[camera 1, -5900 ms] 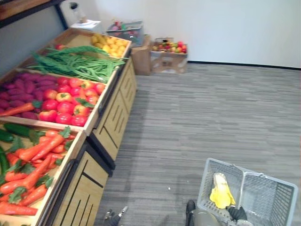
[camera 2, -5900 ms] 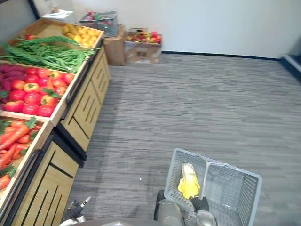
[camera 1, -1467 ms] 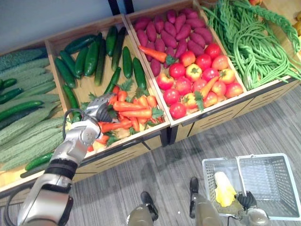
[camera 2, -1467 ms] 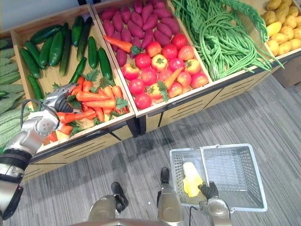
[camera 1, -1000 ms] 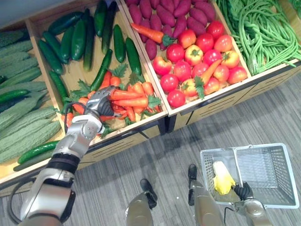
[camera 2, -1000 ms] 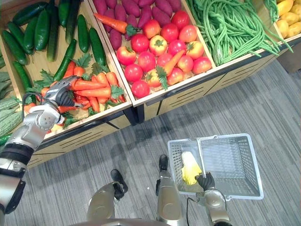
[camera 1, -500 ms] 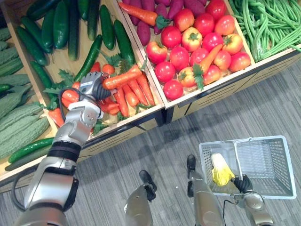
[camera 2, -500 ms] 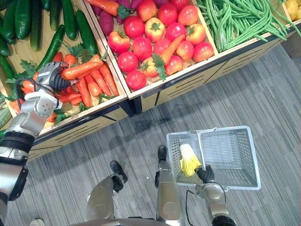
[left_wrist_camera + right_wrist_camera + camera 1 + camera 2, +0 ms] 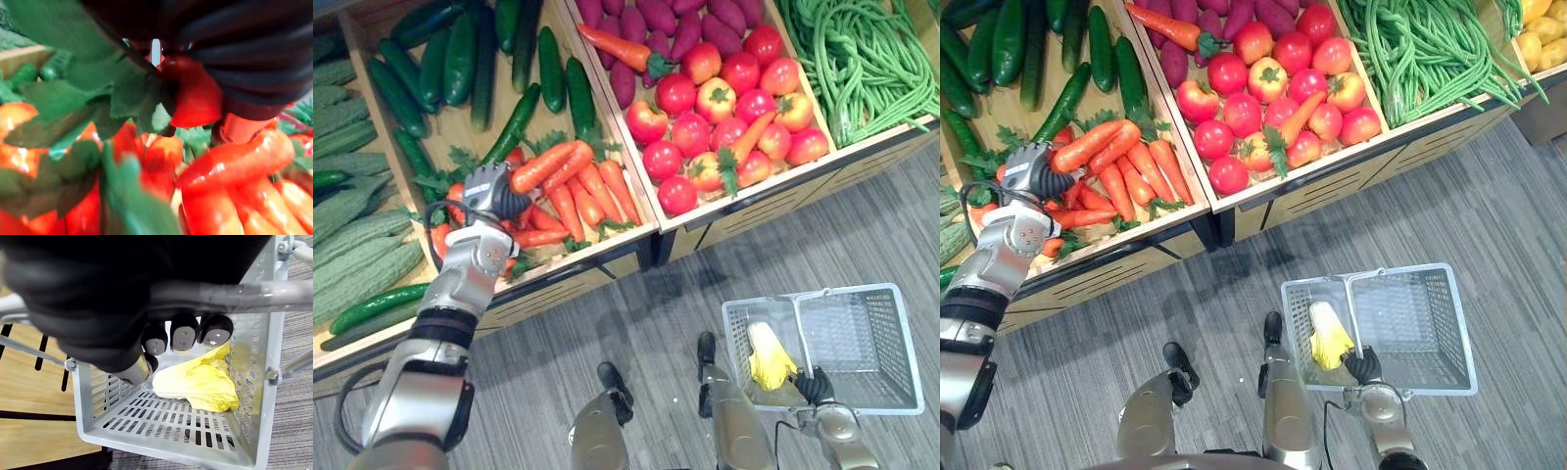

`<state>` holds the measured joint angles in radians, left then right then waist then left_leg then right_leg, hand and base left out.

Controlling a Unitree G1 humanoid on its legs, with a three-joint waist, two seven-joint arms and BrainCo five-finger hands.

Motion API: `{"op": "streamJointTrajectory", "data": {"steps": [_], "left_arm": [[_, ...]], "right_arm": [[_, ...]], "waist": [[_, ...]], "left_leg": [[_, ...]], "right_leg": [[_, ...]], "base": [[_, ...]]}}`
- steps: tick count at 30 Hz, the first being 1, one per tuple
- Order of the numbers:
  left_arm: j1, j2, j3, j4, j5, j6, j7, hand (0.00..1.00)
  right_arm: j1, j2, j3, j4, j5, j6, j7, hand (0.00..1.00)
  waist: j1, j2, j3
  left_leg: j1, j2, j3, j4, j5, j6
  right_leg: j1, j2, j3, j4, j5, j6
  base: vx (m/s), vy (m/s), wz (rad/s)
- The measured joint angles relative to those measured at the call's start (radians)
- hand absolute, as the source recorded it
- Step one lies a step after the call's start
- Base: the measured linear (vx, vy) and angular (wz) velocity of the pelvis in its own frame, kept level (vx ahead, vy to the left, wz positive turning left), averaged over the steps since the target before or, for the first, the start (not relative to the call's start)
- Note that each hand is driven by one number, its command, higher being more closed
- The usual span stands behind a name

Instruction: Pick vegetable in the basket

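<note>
Left eye view | left hand [image 9: 489,191] fisted round carrot [image 9: 540,166], pile [image 9: 576,204] just beneath | right hand [image 9: 816,385] curled on basket [image 9: 901,338] handle [image 9: 220,296], cabbage [image 9: 769,354] inside below it | to do: carry carrot across, drop in basket

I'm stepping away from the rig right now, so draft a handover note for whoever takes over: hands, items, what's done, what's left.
Left robot hand: shut on a carrot at the carrot crate.
Right robot hand: shut on the basket handle.
Done: yellow vegetable in basket; carrot gripped.
Left: carry carrot to basket, release.
</note>
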<state>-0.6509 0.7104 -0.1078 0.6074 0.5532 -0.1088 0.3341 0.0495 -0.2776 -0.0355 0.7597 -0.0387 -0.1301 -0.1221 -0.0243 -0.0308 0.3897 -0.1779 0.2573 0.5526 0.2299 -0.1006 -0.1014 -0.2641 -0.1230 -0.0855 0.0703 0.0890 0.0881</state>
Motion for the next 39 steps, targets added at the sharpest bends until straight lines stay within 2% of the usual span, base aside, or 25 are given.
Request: {"op": "streamJointTrajectory", "data": {"steps": [4, 6, 9, 11, 13, 19, 23, 26, 29, 30, 33, 35, 37, 39], "left_arm": [[0.044, 0.0, 0.067, -0.069, 0.007, 0.003, 0.053, 1.0], [0.088, 0.0, 0.08, -0.084, 0.01, 0.003, 0.076, 1.0], [0.112, 0.0, 0.087, -0.085, 0.01, 0.0, 0.106, 1.0], [0.135, 0.0, 0.114, -0.108, 0.01, -0.013, 0.133, 1.0], [0.148, 0.0, 0.118, -0.14, 0.01, -0.023, 0.145, 1.0], [0.185, 0.024, 0.107, -0.263, 0.01, -0.12, 0.169, 1.0], [0.186, 0.075, 0.032, -0.376, 0.01, -0.203, 0.166, 1.0], [0.187, 0.082, -0.025, -0.446, 0.011, -0.258, 0.148, 1.0], [0.187, 0.084, -0.111, -0.489, 0.011, -0.308, 0.114, 1.0], [0.187, 0.085, -0.16, -0.501, 0.011, -0.327, 0.096, 1.0], [0.186, 0.085, -0.235, -0.534, 0.011, -0.353, 0.076, 1.0], [0.183, 0.085, -0.324, -0.57, 0.009, -0.372, 0.035, 1.0], [0.176, 0.085, -0.384, -0.594, -0.002, -0.373, -0.004, 1.0], [0.15, 0.085, -0.451, -0.596, -0.031, -0.383, -0.039, 1.0]], "right_arm": [[0.024, 0.022, -0.03, 0.003, -0.001, 0.021, 0.002, 1.0], [0.046, 0.025, -0.045, 0.014, -0.001, 0.037, 0.002, 1.0], [0.064, 0.025, -0.056, 0.036, -0.002, 0.038, 0.003, 1.0], [0.081, 0.028, -0.086, 0.043, -0.002, 0.045, 0.008, 1.0], [0.095, 0.031, -0.108, 0.043, -0.003, 0.061, 0.009, 1.0], [0.099, 0.009, -0.156, 0.044, -0.075, 0.075, 0.009, 1.0], [0.068, -0.047, -0.195, 0.026, -0.129, 0.073, 0.034, 1.0], [0.057, -0.094, -0.194, -0.045, -0.169, 0.057, 0.081, 1.0], [0.059, -0.151, -0.18, -0.156, -0.224, 0.026, 0.161, 1.0], [0.062, -0.188, -0.15, -0.199, -0.236, 0.014, 0.215, 1.0], [0.06, -0.238, -0.106, -0.244, -0.236, -0.007, 0.295, 1.0], [0.06, -0.272, -0.077, -0.283, -0.236, -0.008, 0.372, 1.0], [0.06, -0.305, -0.05, -0.32, -0.236, -0.008, 0.421, 1.0], [0.056, -0.339, -0.018, -0.358, -0.236, -0.009, 0.468, 1.0]], "waist": [[0.004, -0.001, -0.031], [0.008, -0.003, -0.077], [0.012, -0.003, -0.112], [0.016, -0.005, -0.153], [0.019, -0.005, -0.159], [0.023, -0.025, -0.214], [0.022, -0.038, -0.234], [0.011, -0.044, -0.239], [-0.004, -0.046, -0.26], [-0.012, -0.047, -0.283], [-0.031, -0.049, -0.296], [-0.034, -0.045, -0.309], [-0.052, -0.039, -0.318], [-0.057, -0.033, -0.321]], "left_leg": [[0.027, -0.001, -0.016, -0.005, 0.002, -0.003], [0.048, -0.007, -0.018, -0.02, 0.006, -0.005], [0.074, -0.009, -0.02, -0.028, 0.007, -0.007], [0.084, -0.018, -0.019, -0.052, 0.017, -0.008], [0.112, -0.024, -0.021, -0.072, 0.026, -0.006], [0.15, -0.038, -0.01, -0.122, 0.045, -0.015], [0.176, -0.034, 0.03, -0.121, 0.041, -0.019], [0.205, -0.025, 0.07, -0.107, 0.021, -0.029], [0.218, 0.011, 0.12, -0.039, -0.028, -0.041], [0.221, 0.033, 0.137, -0.001, -0.055, -0.048], [0.236, 0.066, 0.159, 0.056, -0.086, -0.049], [0.254, 0.089, 0.19, 0.099, -0.118, -0.054], [0.259, 0.1, 0.208, 0.121, -0.139, -0.051], [0.27, 0.107, 0.233, 0.139, -0.151, -0.05]], "right_leg": [[0.04, 0.001, -0.021, -0.008, 0.0, 0.0], [0.065, 0.0, -0.028, -0.025, 0.0, 0.0], [0.095, 0.001, -0.03, -0.036, 0.0, 0.0], [0.099, -0.001, -0.029, -0.039, 0.0, 0.0], [0.128, -0.003, -0.032, -0.049, 0.0, 0.0], [0.149, 0.0, -0.021, -0.072, 0.005, 0.002], [0.152, 0.01, 0.023, -0.087, 0.028, 0.006], [0.161, 0.02, 0.064, -0.089, 0.033, 0.01], [0.166, 0.042, 0.11, -0.089, 0.035, 0.014], [0.166, 0.055, 0.132, -0.089, 0.035, 0.014], [0.182, 0.073, 0.152, -0.089, 0.036, 0.016], [0.187, 0.088, 0.182, -0.086, 0.038, 0.018], [0.186, 0.09, 0.194, -0.086, 0.041, 0.022], [0.185, 0.093, 0.21, -0.086, 0.044, 0.026]], "base": [[0.01, -0.007, 0.13], [0.01, -0.004, 0.06], [0.01, -0.002, 0.01], [-0.04, -0.008, 0.02], [-0.05, -0.008, 0.06], [-0.04, -0.011, -0.04], [-0.02, -0.002, -0.32], [-0.01, -0.003, -0.45], [-0.01, -0.021, -0.54], [-0.01, -0.044, -0.5], [0.0, -0.027, -0.36], [-0.03, 0.013, -0.42], [-0.03, 0.035, -0.28], [-0.04, 0.048, -0.3]]}}
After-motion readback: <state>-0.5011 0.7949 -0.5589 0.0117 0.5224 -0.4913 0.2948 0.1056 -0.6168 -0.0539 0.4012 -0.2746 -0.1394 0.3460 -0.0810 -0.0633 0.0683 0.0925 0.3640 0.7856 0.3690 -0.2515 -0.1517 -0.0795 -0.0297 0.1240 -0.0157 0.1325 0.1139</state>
